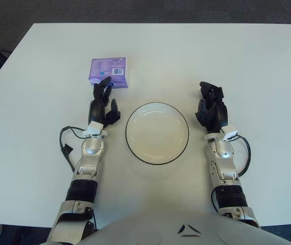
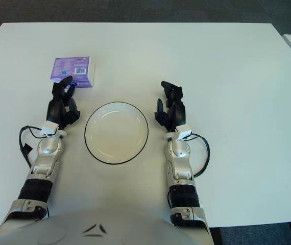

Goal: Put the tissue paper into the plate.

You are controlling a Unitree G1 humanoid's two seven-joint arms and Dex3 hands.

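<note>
You have the plate (image 1: 157, 132) on a white table (image 1: 247, 61), with dark carpet beyond its far edge. The tissue paper (image 1: 108, 72) lies beyond the plate to its left. Your left hand (image 1: 102, 104), fingers loosely extended and holding nothing, reaches just short of the pack; your right hand (image 1: 212, 108) shows right of the plate, relaxed and empty.

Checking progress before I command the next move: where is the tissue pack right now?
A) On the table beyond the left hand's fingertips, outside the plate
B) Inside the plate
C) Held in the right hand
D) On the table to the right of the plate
A: the tissue pack lies on the table just past the left hand, while the plate holds nothing and the right hand, right of the plate, holds nothing.
</note>
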